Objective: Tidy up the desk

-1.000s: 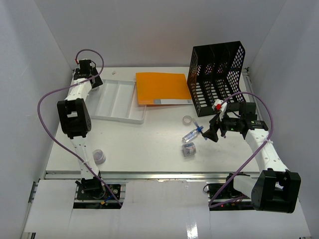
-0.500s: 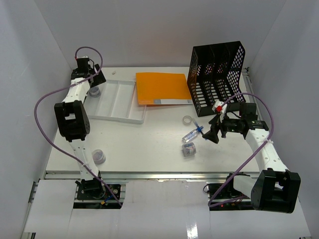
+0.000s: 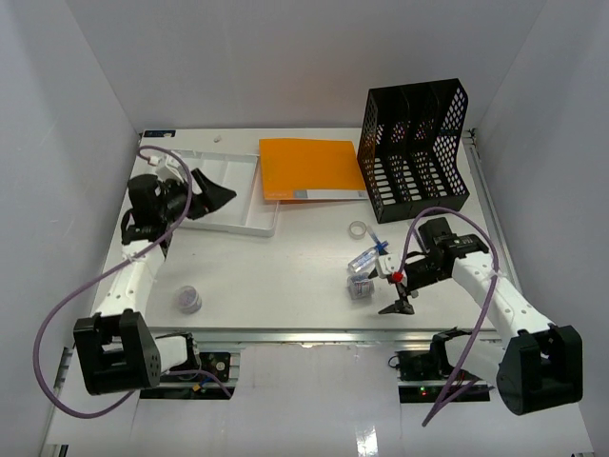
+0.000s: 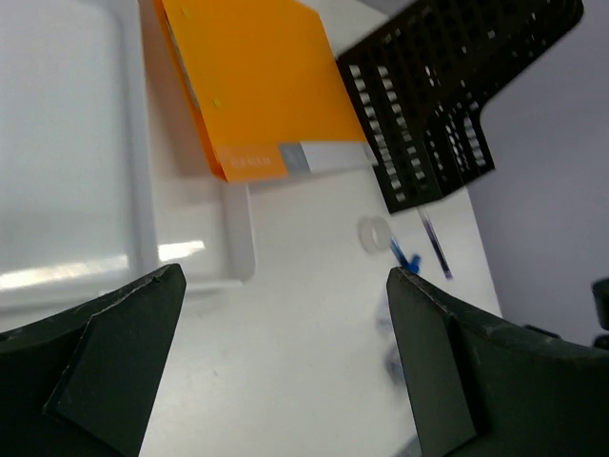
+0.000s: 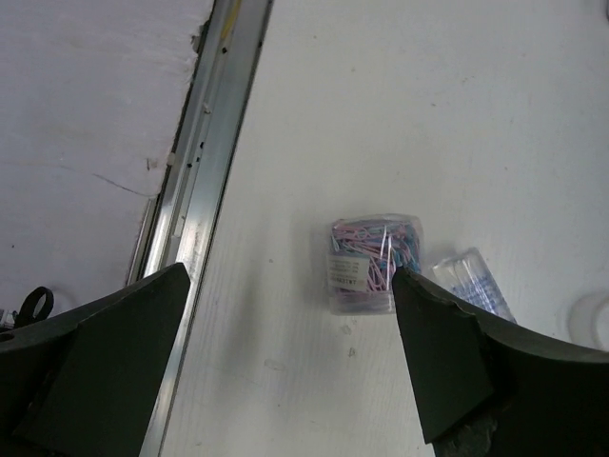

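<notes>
The desk (image 3: 285, 276) is a white tabletop with a metal rail (image 5: 200, 171) along its near edge. My left gripper (image 3: 221, 193) is open and empty above the white tray (image 3: 238, 214), seen in its wrist view (image 4: 285, 362) over the bare desk just past the tray's corner (image 4: 233, 238). My right gripper (image 3: 400, 303) is open and empty. It hangs above the desk (image 5: 290, 362) between the rail and a clear box of coloured paper clips (image 5: 371, 262). A second clear box (image 5: 471, 286) lies beside the clip box.
An orange folder (image 3: 309, 169) lies at the back centre, partly over the tray. A black mesh file holder (image 3: 414, 143) stands back right. A tape ring (image 3: 358, 228) and a blue pen (image 3: 379, 245) lie before it. A small round container (image 3: 188, 300) sits front left.
</notes>
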